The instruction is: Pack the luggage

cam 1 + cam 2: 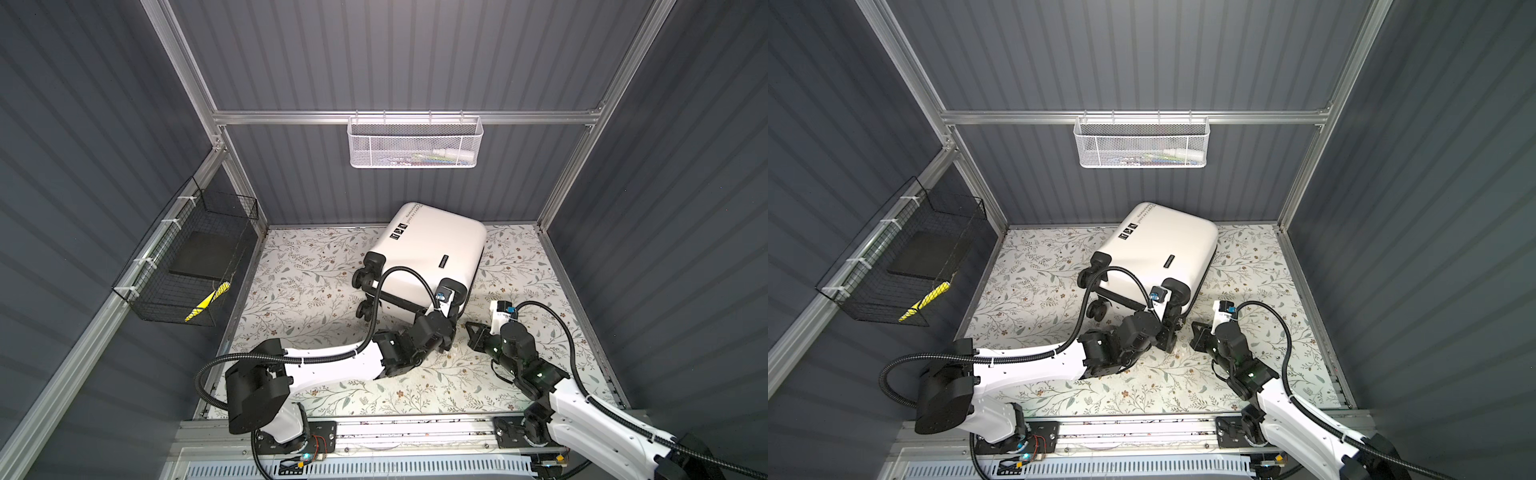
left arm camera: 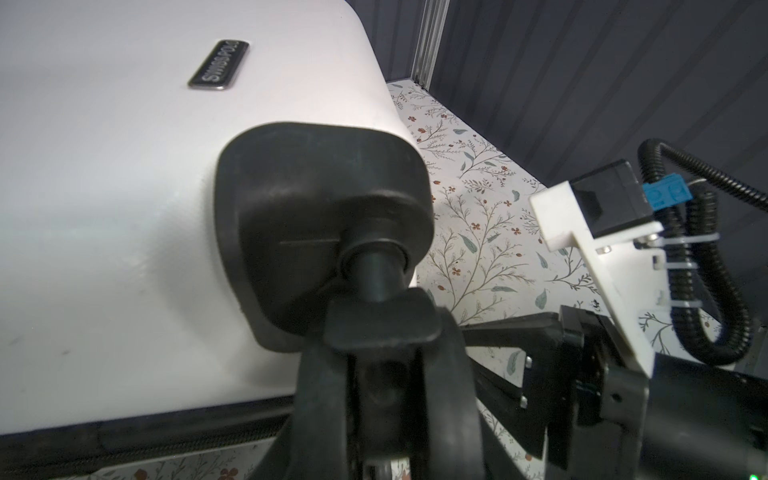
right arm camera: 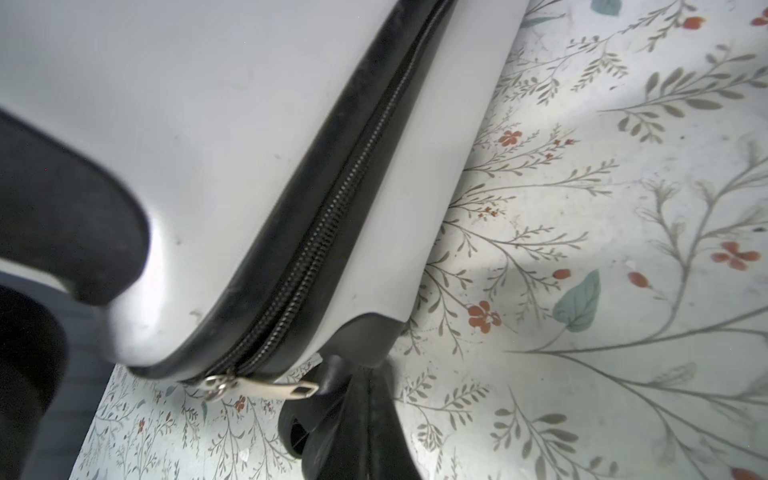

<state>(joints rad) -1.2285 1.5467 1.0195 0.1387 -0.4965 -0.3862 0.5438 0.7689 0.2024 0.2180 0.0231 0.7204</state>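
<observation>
The luggage (image 1: 432, 245) (image 1: 1163, 245), a white hard-shell suitcase, lies closed and flat on the floral mat, wheels toward me. My left gripper (image 1: 455, 316) (image 1: 1173, 320) is shut on its near right spinner wheel. The left wrist view shows the black wheel housing (image 2: 316, 216) and the twin wheel filling the space at my left gripper (image 2: 384, 436). My right gripper (image 1: 469, 326) (image 1: 1194, 328) is shut and empty, just right of that corner. In the right wrist view my right gripper (image 3: 361, 399) sits close to the metal zipper pull (image 3: 270, 388) without touching it. The black zipper (image 3: 332, 224) is partly open.
A white mesh basket (image 1: 415, 141) with small items hangs on the back rail. A black wire basket (image 1: 195, 266) on the left wall holds a dark flat item and a yellow one (image 1: 208, 301). Grey ribbed walls enclose the mat (image 1: 316, 291).
</observation>
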